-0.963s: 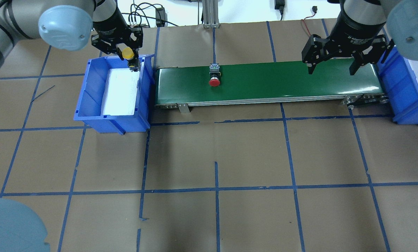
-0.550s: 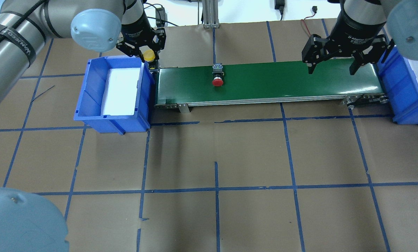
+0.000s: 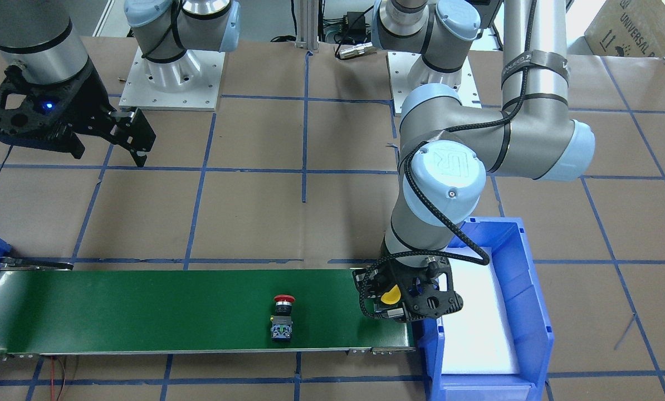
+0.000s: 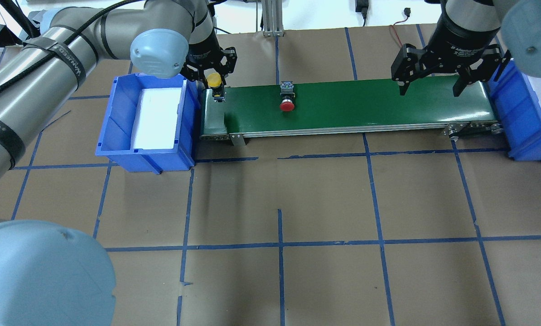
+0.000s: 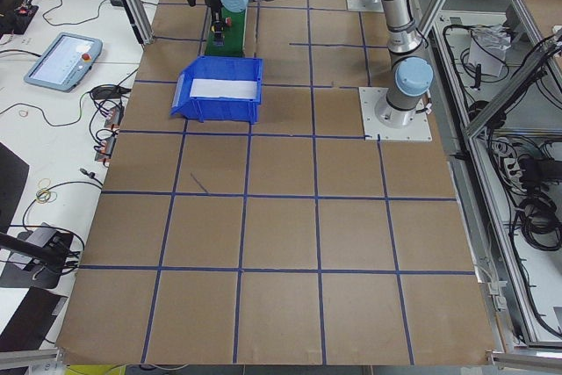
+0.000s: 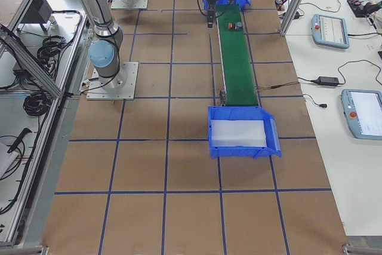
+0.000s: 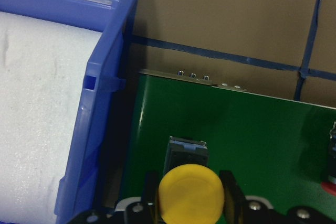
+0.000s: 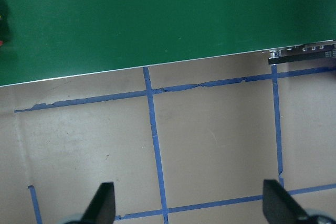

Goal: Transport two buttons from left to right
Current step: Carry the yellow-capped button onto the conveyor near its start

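My left gripper (image 4: 214,83) is shut on the yellow-capped button (image 4: 214,80) and holds it just over the left end of the green conveyor belt (image 4: 365,102). It also shows in the left wrist view (image 7: 191,192) and the front view (image 3: 389,294). The red mushroom button (image 4: 287,105) lies on its side on the belt, left of the middle; it also shows in the front view (image 3: 283,300). My right gripper (image 4: 431,83) is open and empty above the table beside the belt, its fingertips (image 8: 104,203) spread wide.
A blue bin (image 4: 116,117) with white foam stands at the belt's left end. A second blue bin (image 4: 515,117) stands at the right end. Brown paper with blue tape lines covers the table.
My left gripper has carried the yellow button rightward, from over the left bin to over the belt's left end. The red button has drifted slightly right on the belt. The right gripper has not moved.
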Tool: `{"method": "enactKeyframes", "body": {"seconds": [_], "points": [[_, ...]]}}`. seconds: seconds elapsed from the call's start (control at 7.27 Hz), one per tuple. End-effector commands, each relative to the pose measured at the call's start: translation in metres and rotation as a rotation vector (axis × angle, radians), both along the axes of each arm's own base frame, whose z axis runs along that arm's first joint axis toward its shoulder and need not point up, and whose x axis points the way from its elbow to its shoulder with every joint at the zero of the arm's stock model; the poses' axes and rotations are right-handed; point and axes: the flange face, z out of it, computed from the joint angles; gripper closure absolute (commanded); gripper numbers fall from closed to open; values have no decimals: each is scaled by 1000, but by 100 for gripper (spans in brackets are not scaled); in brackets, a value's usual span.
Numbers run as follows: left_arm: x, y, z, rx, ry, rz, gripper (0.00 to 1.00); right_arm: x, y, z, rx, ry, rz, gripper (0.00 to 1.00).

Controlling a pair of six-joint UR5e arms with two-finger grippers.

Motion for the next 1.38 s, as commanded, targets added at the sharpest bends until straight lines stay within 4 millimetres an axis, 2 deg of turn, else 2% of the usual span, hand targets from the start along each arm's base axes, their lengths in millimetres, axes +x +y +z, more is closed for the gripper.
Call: {"method": "enactKeyframes", "body": {"seconds": [0.0, 0.55, 0.69, 0.83, 0.96, 1.1, 1.24], "points": [[-4, -3, -12, 2, 0, -7, 96, 0, 0, -1, 2, 0, -1, 0], [-6, -9, -20, -5, 6, -6, 95, 0, -1, -2, 3, -9, 7, 0], [-6, -9, -21, -5, 7, -7, 90, 1, -1, -3, 6, -12, 10, 0], [-6, -10, -20, -8, 5, -12, 73, 0, -1, -2, 4, -1, 11, 0], [-6, -10, -21, -10, 6, -10, 4, 0, 0, -2, 11, -2, 14, 0], [-6, -10, -21, -9, 7, -10, 0, 0, 1, -1, 13, 0, 14, 0], [-6, -10, -20, -11, 9, -10, 0, 0, 0, -1, 8, -1, 16, 0]]}}
